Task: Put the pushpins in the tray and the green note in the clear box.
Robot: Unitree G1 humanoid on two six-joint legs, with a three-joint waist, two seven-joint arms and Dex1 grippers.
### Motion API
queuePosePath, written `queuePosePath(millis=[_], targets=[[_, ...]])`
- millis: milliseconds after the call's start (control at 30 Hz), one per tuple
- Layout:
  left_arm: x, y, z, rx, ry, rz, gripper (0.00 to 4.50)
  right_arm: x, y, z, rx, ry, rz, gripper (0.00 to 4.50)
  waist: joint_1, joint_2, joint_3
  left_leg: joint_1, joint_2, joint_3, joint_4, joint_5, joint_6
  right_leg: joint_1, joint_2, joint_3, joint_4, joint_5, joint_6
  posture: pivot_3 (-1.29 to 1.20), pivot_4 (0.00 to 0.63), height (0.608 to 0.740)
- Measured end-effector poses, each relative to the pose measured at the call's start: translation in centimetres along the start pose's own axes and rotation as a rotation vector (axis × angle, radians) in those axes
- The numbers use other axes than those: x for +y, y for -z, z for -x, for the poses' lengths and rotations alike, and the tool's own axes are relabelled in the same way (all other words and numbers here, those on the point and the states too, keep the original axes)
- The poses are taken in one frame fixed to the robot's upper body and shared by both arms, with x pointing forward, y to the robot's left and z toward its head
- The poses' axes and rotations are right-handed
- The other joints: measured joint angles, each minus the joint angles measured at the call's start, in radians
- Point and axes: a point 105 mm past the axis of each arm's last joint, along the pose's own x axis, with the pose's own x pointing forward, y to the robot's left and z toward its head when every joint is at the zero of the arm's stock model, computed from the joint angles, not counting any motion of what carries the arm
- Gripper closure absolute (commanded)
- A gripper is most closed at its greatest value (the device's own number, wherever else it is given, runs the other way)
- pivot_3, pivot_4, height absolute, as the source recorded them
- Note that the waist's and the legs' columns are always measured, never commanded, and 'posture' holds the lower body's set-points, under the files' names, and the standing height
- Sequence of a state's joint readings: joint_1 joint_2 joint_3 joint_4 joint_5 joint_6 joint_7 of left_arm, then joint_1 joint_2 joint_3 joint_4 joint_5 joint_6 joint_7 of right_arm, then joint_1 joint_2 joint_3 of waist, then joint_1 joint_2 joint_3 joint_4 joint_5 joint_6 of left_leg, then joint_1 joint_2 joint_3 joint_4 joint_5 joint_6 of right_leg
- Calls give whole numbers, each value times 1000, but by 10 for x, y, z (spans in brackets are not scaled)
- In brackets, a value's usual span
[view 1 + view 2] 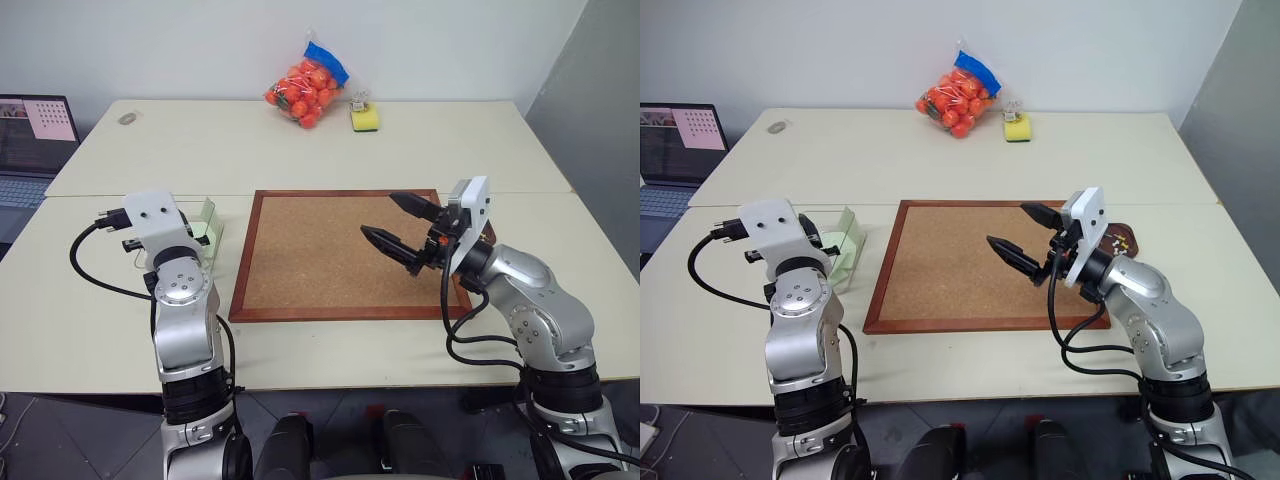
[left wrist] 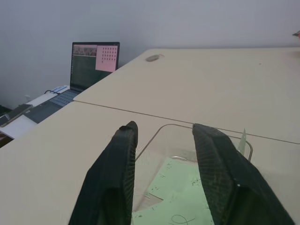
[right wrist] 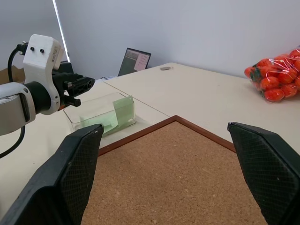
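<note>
Apparently near done: note (image 2: 180,197) lies in box (image 3: 101,115); pins (image 1: 1121,241) in tray (image 1: 1130,232); corkboard (image 1: 330,250) bare. Left gripper (image 2: 164,136) parted, empty; right gripper (image 1: 400,222) wide open, empty.

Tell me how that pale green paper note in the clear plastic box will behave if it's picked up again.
The green note looks thin, so probably floppy and very light. Part of it leans against the clear box wall, so a nudge may tip it flat.

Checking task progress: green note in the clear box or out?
In. The green note lies inside the clear box, its walls around it; part of the note leans against the box's wall. The left gripper is open above it.
</note>
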State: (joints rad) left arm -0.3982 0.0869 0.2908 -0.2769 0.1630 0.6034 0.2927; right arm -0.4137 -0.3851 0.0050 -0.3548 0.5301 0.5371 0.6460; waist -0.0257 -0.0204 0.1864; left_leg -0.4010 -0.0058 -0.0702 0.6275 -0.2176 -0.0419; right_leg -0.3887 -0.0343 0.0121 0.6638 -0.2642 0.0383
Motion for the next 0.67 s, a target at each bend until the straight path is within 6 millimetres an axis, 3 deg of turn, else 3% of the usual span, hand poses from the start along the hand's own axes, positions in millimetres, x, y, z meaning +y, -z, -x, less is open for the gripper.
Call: queuePosePath(millis=[167, 300, 467, 567, 667], targets=[[-8, 0, 1, -1, 47, 6, 776, -4, 3, 1, 25, 35, 23, 0, 0, 0, 0, 0, 0, 0, 0, 0, 0, 0, 0, 0, 0, 0, 0, 0, 150, 740], [-36, 7, 12, 6, 227, 14, 12, -14, 15, 2, 70, 155, 41, 0, 0, 0, 0, 0, 0, 1, 0, 0, 0, 0, 0, 1, 0, 1, -1, 0, 150, 740], [-87, 10, 54, -9, 563, 55, 12, -38, 37, 13, 150, 424, 92, 0, 1, 0, 0, 0, 0, 1, 0, 0, 0, 0, -1, 2, 0, 2, -3, 0, 150, 740], [-88, 16, 68, 5, 608, 69, 12, -49, 54, 30, 228, 565, 139, 0, 0, 0, 0, 1, 0, 2, -1, 0, 0, -1, -1, 2, 0, 2, -3, 0, 150, 740], [-81, 41, 77, 86, 597, 66, 12, -49, 70, 42, 274, 653, 132, 0, -4, 0, 0, 1, 1, 2, -1, 0, 0, -1, 0, 2, 0, -1, 1, 0, 150, 740]])
